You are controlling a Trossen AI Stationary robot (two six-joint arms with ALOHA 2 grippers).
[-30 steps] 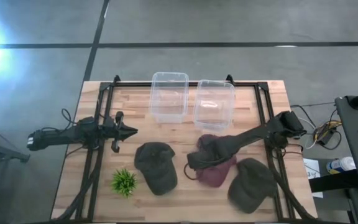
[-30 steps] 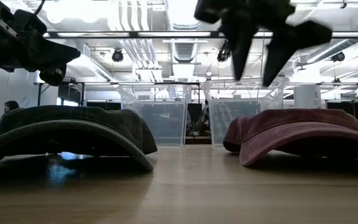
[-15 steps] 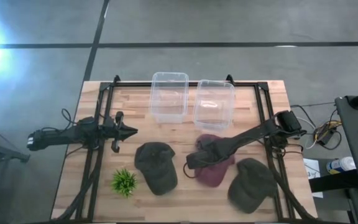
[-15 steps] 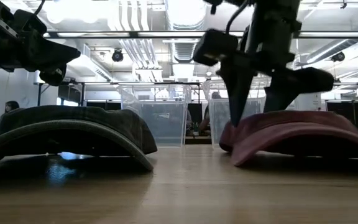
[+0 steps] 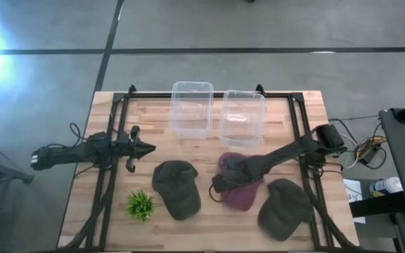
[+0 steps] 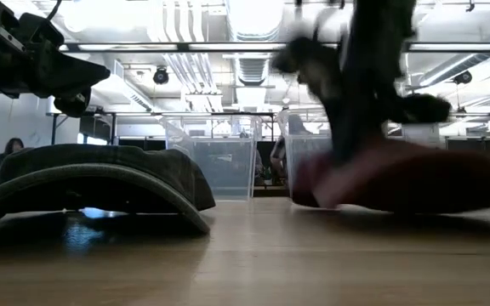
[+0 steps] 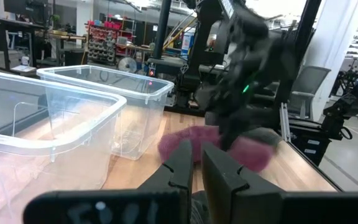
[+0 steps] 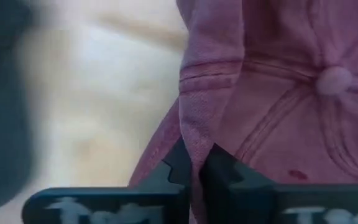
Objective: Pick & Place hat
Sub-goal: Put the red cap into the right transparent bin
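A maroon hat (image 5: 239, 188) lies on the table right of centre, with its top button (image 8: 333, 79) in the right wrist view. My right gripper (image 5: 219, 185) is down on the hat's left side and shut on its cloth. A dark green hat (image 5: 176, 188) rests on its brim and crown left of it, and another (image 5: 285, 207) lies near the right front. My left gripper (image 5: 146, 148) hangs shut above the table's left part and holds nothing. My right gripper pinches a raised fold of the maroon hat's crown (image 8: 189, 124) between its two fingers, at the hat's left side and away from the top button. The fingers come from above, pointing down. The rest of the hat (image 6: 407, 183) lies on the table.
Two clear plastic bins (image 5: 191, 109) (image 5: 242, 117) stand side by side at the far middle. A small green plant (image 5: 140, 205) sits near the front left. A black frame (image 5: 111, 140) runs along both sides of the table top.
My right gripper has come down onto the left side of the maroon hat and shut, taking hold of a fold of its cloth. The hat's cloth has bunched up at the fingers and now shows blurred in the low view.
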